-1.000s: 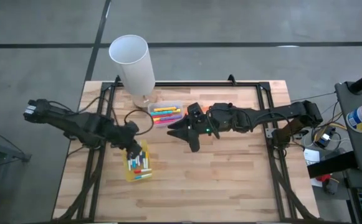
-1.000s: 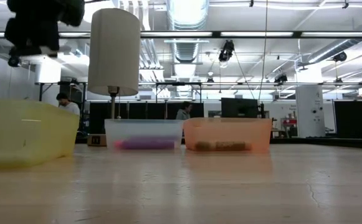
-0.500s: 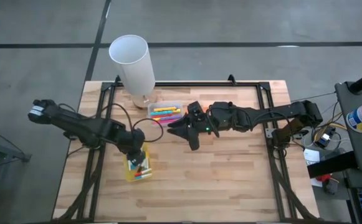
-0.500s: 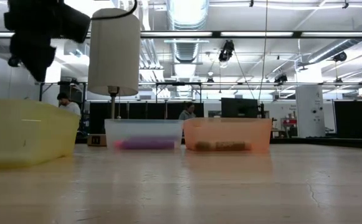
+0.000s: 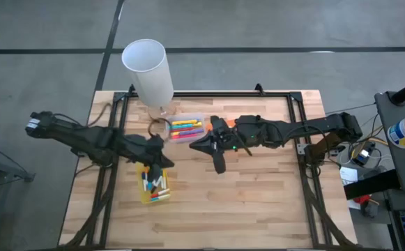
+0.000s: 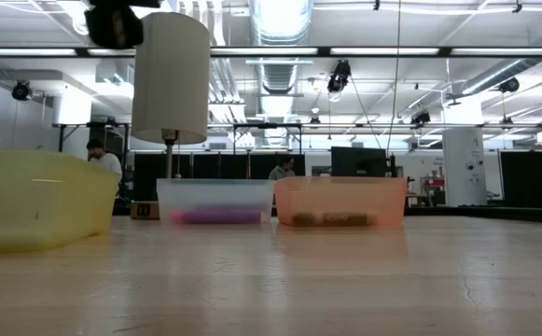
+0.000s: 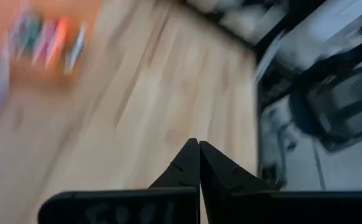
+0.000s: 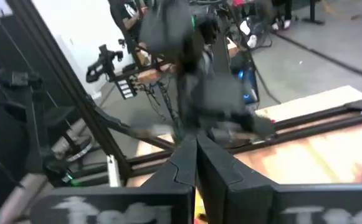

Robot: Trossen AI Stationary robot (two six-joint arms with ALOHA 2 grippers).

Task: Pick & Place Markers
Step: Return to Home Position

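Left hand [image 7: 199, 143]: fingers pressed together, holding nothing, over the far end of the yellow tray [image 5: 144, 198]. Markers [image 5: 155, 185] lie inside that tray, and more fill the clear tray [image 5: 186, 127] beyond it. Right hand [image 8: 196, 140]: fingers together, holding nothing, above the table [image 5: 258, 202], right of the yellow tray.

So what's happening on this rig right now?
No marker is being held. The left tool, shut and empty, hangs beside the yellow tray, which holds a batch of markers. The right tool, also shut, hangs mid-table near the orange tray. The other markers lie in the clear and orange trays.
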